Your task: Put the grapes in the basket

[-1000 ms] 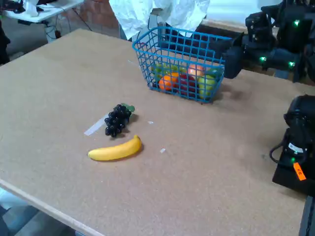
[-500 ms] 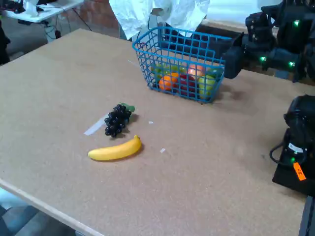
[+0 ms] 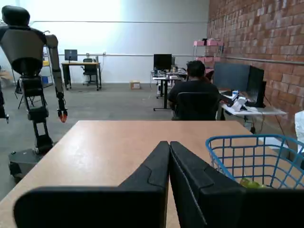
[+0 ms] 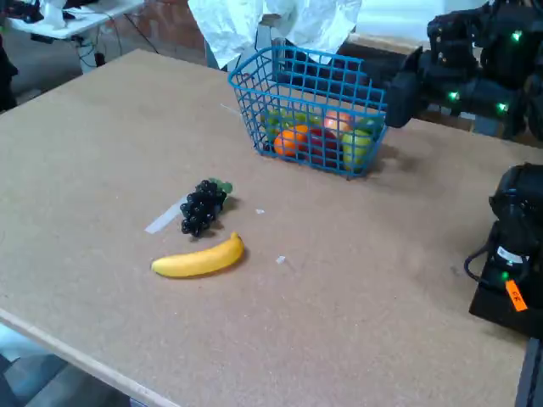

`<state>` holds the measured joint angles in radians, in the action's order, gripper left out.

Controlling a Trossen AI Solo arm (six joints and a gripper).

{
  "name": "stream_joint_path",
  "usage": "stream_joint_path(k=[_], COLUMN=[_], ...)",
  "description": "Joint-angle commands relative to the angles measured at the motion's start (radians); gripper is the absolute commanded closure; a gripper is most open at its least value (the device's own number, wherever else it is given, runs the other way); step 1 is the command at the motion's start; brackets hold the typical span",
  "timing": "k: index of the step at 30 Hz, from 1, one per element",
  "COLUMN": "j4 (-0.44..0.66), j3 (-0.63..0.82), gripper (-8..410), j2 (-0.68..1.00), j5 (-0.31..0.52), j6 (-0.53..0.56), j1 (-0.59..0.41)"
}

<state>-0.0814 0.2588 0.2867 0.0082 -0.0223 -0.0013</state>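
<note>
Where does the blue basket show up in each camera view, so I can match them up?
Wrist view: the basket is at the lower right, just right of the shut gripper, with only its far part in frame.
Fixed view: the basket stands at the top centre of the table, beyond the grapes and the banana.
Shared landmark: the green fruit inside the basket shows in both views.

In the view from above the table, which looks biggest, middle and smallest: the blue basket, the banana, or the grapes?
1. The basket, by far the largest.
2. The banana, longer than the grape bunch.
3. The grapes, the smallest.
The banana lies slightly nearer the camera, but the gap looks real.
</note>
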Motion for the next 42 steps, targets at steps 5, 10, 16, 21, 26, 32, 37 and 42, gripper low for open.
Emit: stream_joint_path(k=[5, 10, 16, 21, 26, 32, 37, 42], j4=[-0.172, -0.184, -0.169, -0.11, -0.066, 0.018, 0.139, 0.158], j3=[0.016, 0.116, 0.307, 0.494, 0.654, 0.798, 0.89, 0.939], gripper=[402, 402, 402, 402, 402, 402, 398, 350], j2=[0.142, 0.299, 0.542, 0.763, 0.985, 1.229, 1.402, 1.516], j5=[0.0, -0.001, 0.0, 0.0, 0.0, -0.002, -0.002, -0.11], j6=[-0.082, -0.088, -0.088, -0.087, -0.089, -0.164, -0.196, -0.217], j1=[0.0, 0.0, 0.0, 0.0, 0.0, 0.0, 0.001, 0.001])
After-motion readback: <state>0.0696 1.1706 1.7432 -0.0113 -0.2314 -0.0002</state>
